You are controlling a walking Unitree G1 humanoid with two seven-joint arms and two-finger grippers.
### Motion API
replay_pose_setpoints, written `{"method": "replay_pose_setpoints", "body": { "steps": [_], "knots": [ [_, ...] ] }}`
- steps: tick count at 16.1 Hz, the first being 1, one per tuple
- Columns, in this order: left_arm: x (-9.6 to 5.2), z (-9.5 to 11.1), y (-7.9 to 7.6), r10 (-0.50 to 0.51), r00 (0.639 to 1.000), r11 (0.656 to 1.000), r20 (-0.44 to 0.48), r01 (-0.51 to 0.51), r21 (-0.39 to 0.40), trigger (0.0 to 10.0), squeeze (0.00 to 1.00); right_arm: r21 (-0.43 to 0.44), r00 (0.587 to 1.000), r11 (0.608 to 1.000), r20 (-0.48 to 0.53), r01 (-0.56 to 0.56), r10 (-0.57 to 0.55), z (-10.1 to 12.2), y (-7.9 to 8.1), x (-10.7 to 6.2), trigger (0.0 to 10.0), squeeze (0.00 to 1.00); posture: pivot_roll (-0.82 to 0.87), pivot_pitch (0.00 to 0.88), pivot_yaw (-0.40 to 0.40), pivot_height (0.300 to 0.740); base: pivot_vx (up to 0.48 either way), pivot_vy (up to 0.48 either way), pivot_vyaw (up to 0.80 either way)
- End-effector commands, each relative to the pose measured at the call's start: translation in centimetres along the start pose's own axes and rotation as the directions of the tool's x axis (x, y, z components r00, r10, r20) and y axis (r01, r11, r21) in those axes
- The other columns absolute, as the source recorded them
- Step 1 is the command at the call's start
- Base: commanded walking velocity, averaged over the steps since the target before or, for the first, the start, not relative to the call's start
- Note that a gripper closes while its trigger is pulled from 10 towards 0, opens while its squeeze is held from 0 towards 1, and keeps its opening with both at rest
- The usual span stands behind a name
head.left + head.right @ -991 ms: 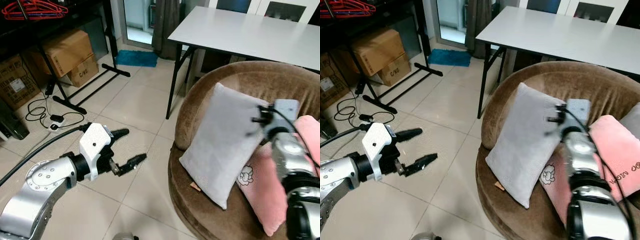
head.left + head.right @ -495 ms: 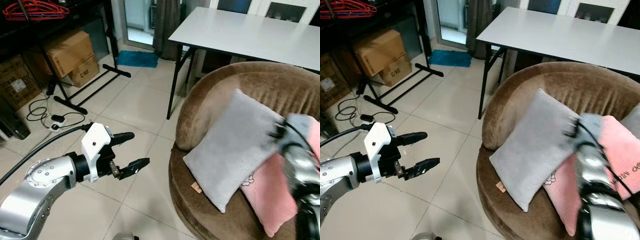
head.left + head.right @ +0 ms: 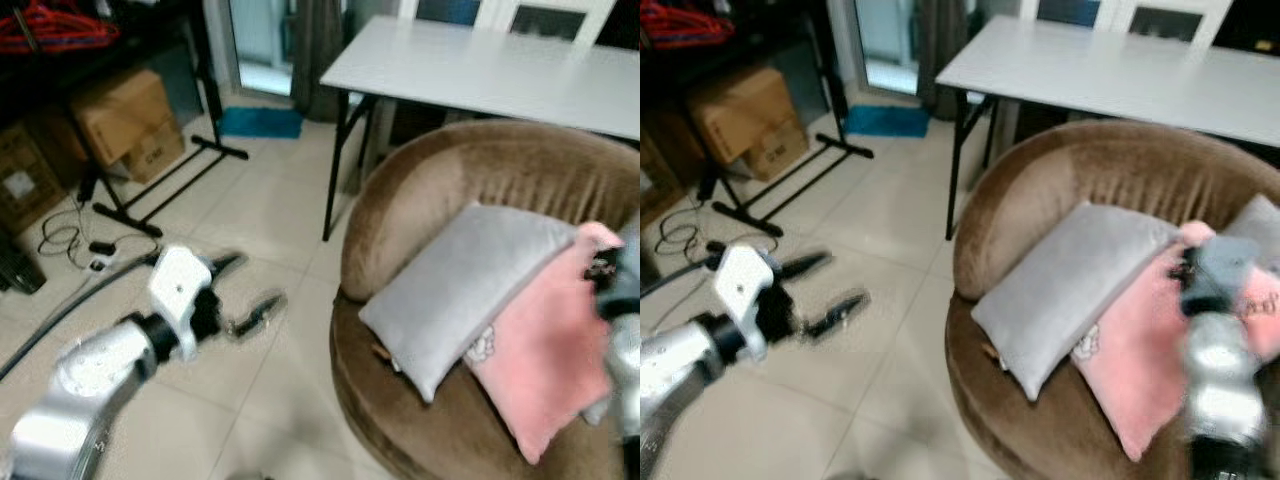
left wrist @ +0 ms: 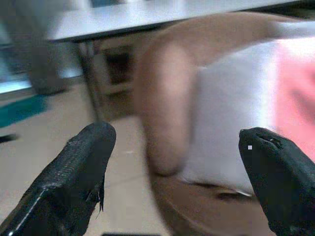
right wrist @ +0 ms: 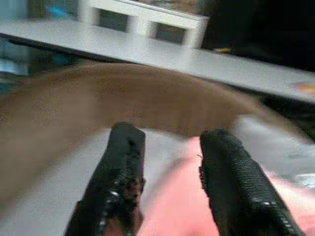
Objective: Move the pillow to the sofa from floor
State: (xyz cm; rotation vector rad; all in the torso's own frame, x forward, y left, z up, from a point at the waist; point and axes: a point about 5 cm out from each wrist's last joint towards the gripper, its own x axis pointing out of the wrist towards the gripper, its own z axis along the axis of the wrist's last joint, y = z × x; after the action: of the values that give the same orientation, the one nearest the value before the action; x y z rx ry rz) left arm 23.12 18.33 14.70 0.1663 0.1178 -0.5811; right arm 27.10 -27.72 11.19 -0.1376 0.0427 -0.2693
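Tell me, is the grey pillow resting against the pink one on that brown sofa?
Touching. In the left eye view the grey pillow lies on the sofa with its edge overlapping the pink pillow, no gap between them.

Pale tiled floor (image 3: pixel 270 200). White bench (image 3: pixel 480 70) on black legs, upper right. Cardboard boxes (image 3: pixel 125 115) and black rack stand (image 3: pixel 160 185), upper left. Teal mat (image 3: pixel 260 122) by doorway. Cables (image 3: pixel 60 235) at left
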Motion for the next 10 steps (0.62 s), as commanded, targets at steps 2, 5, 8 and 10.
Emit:
{"method": "replay_pose_setpoints", "body": {
  "steps": [2,5,8,10],
  "knots": [
    [0.0,0.4,1.2,0.177,0.983,0.983,0.055,-0.178,0.03,10.0,0.0,0.106,0.996,0.99,0.008,-0.091,0.091,1.3,5.0,-1.3,10.0,1.0,0.02,0.0,0.002,0.74,0.0,0.0,-0.76],
    [0.4,0.2,2.0,0.296,0.954,0.952,0.056,-0.299,0.059,10.0,0.0,0.217,0.988,0.966,-0.042,-0.137,0.15,1.0,10.5,-2.0,10.0,1.0,0.03,0.0,-0.006,0.74,0.0,-0.092,-0.78],
    [0.7,0.0,2.9,0.336,0.941,0.934,0.05,-0.339,0.108,10.0,0.0,0.161,0.965,0.958,-0.07,-0.239,0.252,2.0,13.3,-1.8,10.0,1.0,0.04,0.0,-0.012,0.74,0.0,-0.39,-0.78],
    [0.7,0.0,3.3,0.366,0.929,0.923,0.053,-0.37,0.11,10.0,0.0,0.129,0.959,0.955,-0.062,-0.266,0.275,2.5,13.6,-1.4,10.0,1.0,0.04,0.0,-0.017,0.74,0.0,-0.396,-0.78]
  ]
}}
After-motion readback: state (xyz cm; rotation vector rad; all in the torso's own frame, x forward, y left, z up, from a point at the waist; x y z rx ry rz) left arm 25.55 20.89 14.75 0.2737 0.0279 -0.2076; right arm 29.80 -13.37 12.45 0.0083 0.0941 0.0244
